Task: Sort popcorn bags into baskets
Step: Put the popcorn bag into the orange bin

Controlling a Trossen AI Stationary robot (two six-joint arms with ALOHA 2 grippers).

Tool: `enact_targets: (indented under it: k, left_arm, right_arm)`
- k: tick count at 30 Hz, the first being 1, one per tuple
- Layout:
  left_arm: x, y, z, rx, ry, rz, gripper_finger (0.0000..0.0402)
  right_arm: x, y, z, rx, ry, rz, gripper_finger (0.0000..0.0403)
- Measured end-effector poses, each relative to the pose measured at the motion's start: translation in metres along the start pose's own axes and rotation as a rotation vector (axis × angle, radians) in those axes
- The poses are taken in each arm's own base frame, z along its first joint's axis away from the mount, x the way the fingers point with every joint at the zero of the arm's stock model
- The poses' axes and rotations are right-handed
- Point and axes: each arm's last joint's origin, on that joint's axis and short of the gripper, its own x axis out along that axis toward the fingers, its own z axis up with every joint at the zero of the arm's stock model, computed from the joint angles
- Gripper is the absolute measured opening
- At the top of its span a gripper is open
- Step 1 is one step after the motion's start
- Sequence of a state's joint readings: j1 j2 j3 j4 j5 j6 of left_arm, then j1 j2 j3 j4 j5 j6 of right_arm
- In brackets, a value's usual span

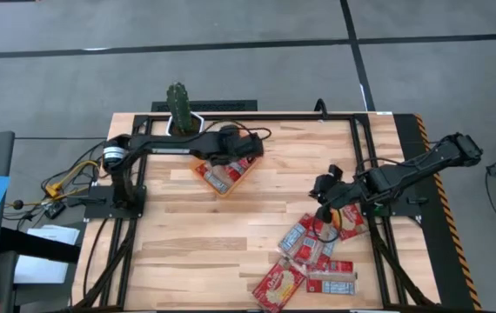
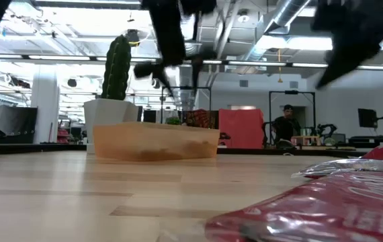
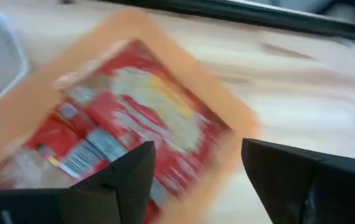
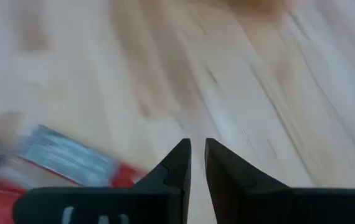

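We judge a drop just done: left end effector (image 3: 193, 171) wide, empty over the tray (image 1: 224, 176) holding bags, right end effector (image 4: 197, 155) nearly closed, empty above the near-right bags (image 1: 304, 261), next needing opening and descent.

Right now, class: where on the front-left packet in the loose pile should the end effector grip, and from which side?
Probably from above, at the packet's free left corner: it lies flat on the table, and neighbours crowd only its right side.
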State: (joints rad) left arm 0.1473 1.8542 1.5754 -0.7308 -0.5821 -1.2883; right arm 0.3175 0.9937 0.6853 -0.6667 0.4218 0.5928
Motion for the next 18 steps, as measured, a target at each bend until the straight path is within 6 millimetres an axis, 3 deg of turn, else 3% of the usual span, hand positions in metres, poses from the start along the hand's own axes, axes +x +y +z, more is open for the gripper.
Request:
enact_targets:
  k: [5,9,13,18]
  left_arm:
    - [-0.042,-0.022,-0.011,0.138,0.076,-0.252,0.0235]
    - [-0.079,-0.036,-0.027,0.125,0.162,-0.460,0.0236]
    - [-0.114,-0.039,-0.035,0.101,0.230,-0.589,0.0236]
    - [-0.159,-0.027,-0.044,0.165,0.283,-0.663,0.0236]
  right_arm:
    - [0.000,-0.021,-0.025,0.151,0.243,-0.261,0.0073]
    - [-0.004,-0.029,-0.039,0.173,0.370,-0.421,0.0073]
    - [-0.003,-0.025,-0.042,0.198,0.401,-0.443,0.0073]
    - [0.007,-0.019,-0.045,0.290,0.453,-0.484,0.0073]
